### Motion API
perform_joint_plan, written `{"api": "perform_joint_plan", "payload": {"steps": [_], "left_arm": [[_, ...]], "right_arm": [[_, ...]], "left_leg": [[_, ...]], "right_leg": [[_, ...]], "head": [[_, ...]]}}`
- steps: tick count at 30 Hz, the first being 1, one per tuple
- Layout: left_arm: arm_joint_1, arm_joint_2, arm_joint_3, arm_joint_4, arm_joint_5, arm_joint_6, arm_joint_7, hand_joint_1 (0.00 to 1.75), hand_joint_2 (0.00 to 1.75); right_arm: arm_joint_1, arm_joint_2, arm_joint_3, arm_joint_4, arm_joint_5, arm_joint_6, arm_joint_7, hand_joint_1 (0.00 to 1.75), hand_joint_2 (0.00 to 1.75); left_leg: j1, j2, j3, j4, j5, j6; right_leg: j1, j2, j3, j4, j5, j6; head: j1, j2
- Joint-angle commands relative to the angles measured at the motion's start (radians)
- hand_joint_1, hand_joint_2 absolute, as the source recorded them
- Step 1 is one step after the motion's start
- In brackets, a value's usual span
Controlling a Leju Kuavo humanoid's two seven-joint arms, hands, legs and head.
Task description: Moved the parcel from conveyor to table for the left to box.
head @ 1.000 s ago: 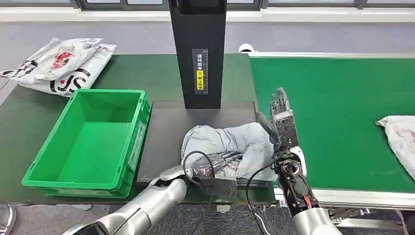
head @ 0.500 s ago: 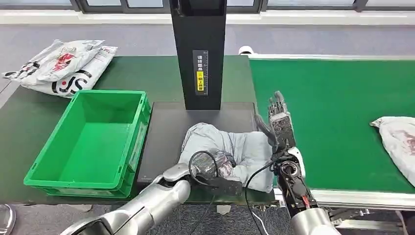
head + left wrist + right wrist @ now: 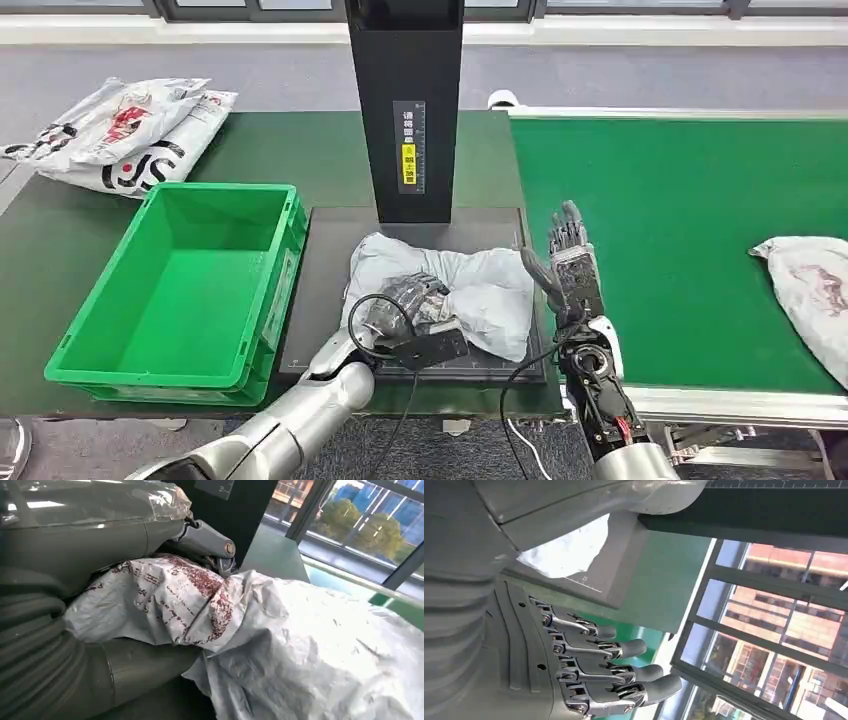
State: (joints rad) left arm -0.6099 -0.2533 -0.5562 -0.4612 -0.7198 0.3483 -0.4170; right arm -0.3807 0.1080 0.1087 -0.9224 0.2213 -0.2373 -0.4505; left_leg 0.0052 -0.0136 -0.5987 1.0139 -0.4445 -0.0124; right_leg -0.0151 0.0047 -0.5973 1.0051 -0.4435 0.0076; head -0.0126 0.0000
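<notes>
Gripping the grey parcel (image 3: 470, 290) (crumpled, with red print), the left hand (image 3: 405, 300) has its fingers closed on it over the dark mat (image 3: 330, 260) beside the green crate (image 3: 180, 290). At the surface's right edge, the right hand (image 3: 568, 262) stands empty, fingers spread.

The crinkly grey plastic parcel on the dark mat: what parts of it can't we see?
- Crinkly grey plastic parcel: its underside lies against the dark mat in the head view.
- Its near-left part: covered by the left hand.
- Red print: partly hidden by the hand in the left wrist view.
</notes>
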Motion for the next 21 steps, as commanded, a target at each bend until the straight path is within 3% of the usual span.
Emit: {"api": "perform_joint_plan", "payload": {"steps": [1,5,9,14,16,20,21], "left_arm": [[-0.054,0.032,0.229,-0.295,0.141,0.002,-0.037,1.75,1.75],[-0.129,0.079,0.248,-0.411,0.02,0.155,0.072,1.75,1.75],[-0.144,0.15,0.331,-0.486,-0.219,0.35,0.203,1.75,1.75],[-0.069,0.099,0.741,-0.586,-0.518,0.35,0.119,1.75,1.75],[-0.067,0.093,0.851,-0.592,-0.551,0.35,0.079,1.75,1.75],[-0.031,0.094,0.929,-0.666,-0.673,0.35,0.093,1.75,1.75],[0.001,0.12,0.896,-0.712,-0.782,0.35,0.189,1.75,1.75]], "right_arm": [[-0.039,0.021,-0.061,0.054,-0.016,0.004,-0.013,0.0,1.75],[-0.057,0.015,-0.052,0.092,-0.028,-0.002,-0.036,0.0,1.75],[-0.045,0.008,-0.04,0.09,-0.05,-0.009,-0.051,0.0,1.75],[-0.057,0.004,-0.041,0.092,-0.064,-0.028,-0.039,0.0,1.75],[-0.062,-0.006,-0.042,0.096,-0.068,-0.025,-0.036,0.0,1.75],[-0.056,-0.007,-0.05,0.088,-0.071,-0.028,-0.036,0.0,1.75],[-0.048,-0.006,-0.05,0.084,-0.069,-0.03,-0.033,0.0,1.75]], "left_leg": [[0.001,0.002,-0.002,0.0,0.0,0.0],[0.002,0.002,-0.009,0.003,0.0,-0.001],[0.001,0.004,-0.006,0.001,0.0,-0.001],[0.001,0.009,-0.002,-0.001,-0.001,-0.001],[0.001,0.009,-0.003,0.0,-0.001,-0.001],[0.001,0.008,-0.002,-0.001,0.0,-0.001],[0.002,0.009,-0.002,-0.001,0.0,-0.001]], "right_leg": [[0.001,0.0,-0.002,-0.001,0.0,-0.001],[0.002,0.0,-0.009,0.002,0.001,-0.001],[0.002,0.002,-0.007,0.001,0.002,-0.002],[0.002,0.007,-0.006,0.0,0.002,-0.002],[0.002,0.007,-0.006,0.0,0.002,-0.002],[0.001,0.007,-0.006,0.0,0.002,-0.002],[0.002,0.007,-0.005,-0.001,0.002,-0.002]], "head": [[0.0,0.0],[0.0,0.0],[0.0,0.0],[0.0,0.0],[0.0,0.0],[0.0,0.0],[0.0,0.0]]}}
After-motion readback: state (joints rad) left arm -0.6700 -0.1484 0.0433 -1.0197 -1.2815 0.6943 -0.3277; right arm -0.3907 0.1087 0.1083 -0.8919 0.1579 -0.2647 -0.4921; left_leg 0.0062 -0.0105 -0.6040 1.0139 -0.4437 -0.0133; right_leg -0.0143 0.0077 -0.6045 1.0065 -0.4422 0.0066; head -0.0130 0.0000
